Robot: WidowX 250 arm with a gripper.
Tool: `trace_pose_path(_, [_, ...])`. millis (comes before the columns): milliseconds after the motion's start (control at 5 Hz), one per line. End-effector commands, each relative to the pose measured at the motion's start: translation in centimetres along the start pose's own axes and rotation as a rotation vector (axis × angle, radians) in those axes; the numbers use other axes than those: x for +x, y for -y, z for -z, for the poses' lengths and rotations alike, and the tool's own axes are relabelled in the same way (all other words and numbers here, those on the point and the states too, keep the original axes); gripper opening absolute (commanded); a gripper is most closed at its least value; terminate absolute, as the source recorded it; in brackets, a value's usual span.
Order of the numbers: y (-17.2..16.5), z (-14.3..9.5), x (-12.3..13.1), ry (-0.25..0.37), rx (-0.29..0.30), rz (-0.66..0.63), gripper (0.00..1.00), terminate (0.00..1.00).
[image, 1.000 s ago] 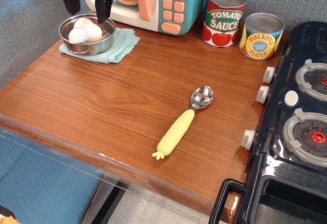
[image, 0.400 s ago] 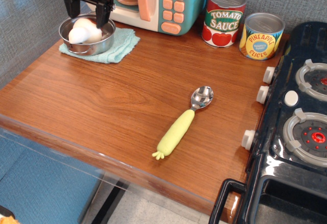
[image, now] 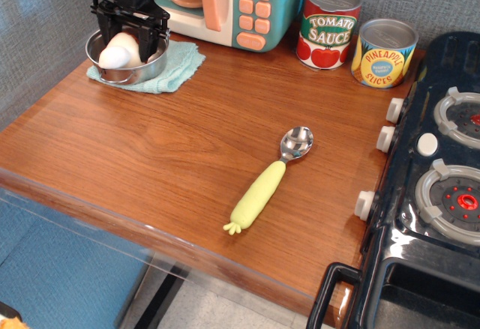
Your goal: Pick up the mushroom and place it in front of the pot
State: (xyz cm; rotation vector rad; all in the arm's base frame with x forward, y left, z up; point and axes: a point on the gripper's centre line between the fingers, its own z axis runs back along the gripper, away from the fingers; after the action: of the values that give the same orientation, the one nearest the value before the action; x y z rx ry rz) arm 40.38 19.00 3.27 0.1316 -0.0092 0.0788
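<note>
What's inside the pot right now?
The mushroom lies inside the pot, with the tool lowered around it, fingers either side. The pot's floor and the mushroom's stem end are hidden by the tool and rim.

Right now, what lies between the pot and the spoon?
Only bare wooden table and the edge of the cloth under the pot; nothing else before the spoon, in the single view.

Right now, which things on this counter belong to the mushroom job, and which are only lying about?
For the job: the mushroom, the pot it sits in, and the pincer lowered around it.

Lying about: the cloth, the spoon, the tomato sauce can, the pineapple can, the toy microwave, the stove.
</note>
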Motion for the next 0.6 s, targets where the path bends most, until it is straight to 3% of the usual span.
trace_pose_path(0, [-1.1,-6.1,1.1,0.151,0.020,-0.017,0.00,0.00])
trace_pose_path(200, [-2.4,-9.7,0.6,0.262,-0.018,-0.045,0.00,0.00])
trace_pose_path(400, [-3.9,-10.3,-3.0,0.257,-0.045,-0.063,0.00,0.00])
